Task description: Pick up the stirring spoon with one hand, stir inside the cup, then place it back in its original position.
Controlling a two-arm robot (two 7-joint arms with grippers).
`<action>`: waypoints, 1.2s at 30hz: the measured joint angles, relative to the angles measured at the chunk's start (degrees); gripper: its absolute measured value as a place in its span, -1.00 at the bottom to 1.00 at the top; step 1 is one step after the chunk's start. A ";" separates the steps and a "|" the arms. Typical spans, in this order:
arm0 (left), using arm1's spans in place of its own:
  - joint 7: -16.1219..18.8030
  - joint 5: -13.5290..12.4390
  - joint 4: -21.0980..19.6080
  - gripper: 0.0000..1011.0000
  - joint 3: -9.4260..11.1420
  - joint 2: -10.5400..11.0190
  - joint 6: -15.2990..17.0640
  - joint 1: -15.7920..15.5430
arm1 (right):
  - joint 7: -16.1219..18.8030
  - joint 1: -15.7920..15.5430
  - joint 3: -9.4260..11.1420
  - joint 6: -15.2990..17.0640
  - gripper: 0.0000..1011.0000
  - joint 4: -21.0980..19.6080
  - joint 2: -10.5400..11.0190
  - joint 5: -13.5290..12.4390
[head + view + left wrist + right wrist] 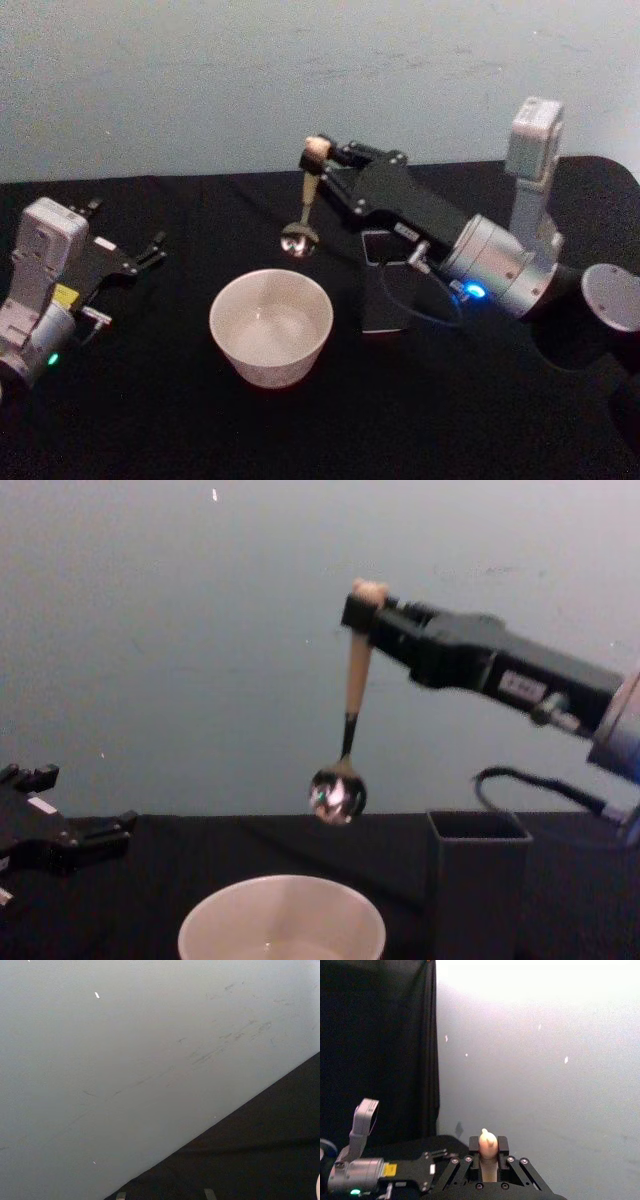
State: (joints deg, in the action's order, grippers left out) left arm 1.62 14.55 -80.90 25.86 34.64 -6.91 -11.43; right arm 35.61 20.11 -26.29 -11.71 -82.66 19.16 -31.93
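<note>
Black-clothed table carries cream cup, dark grey holder just beside, not touching
</note>
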 joint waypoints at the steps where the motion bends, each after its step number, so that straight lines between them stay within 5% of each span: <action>1: 0.00 0.00 0.00 0.98 0.00 0.00 0.00 0.00 | -0.22 -0.18 0.52 0.00 -0.58 -0.88 0.51 -0.20; 21: 0.00 0.00 0.00 0.98 0.00 0.00 0.00 0.00 | -2.59 -5.89 7.01 0.26 -0.58 -9.02 8.07 -1.28; 36: 0.00 0.00 0.00 0.98 0.00 0.00 0.00 0.00 | -5.51 -7.82 7.79 1.55 -0.58 -7.74 7.13 0.04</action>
State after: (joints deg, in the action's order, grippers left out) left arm 1.62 14.55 -80.90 25.87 34.65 -6.91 -11.43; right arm 30.10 12.30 -18.50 -10.15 -90.40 26.29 -31.89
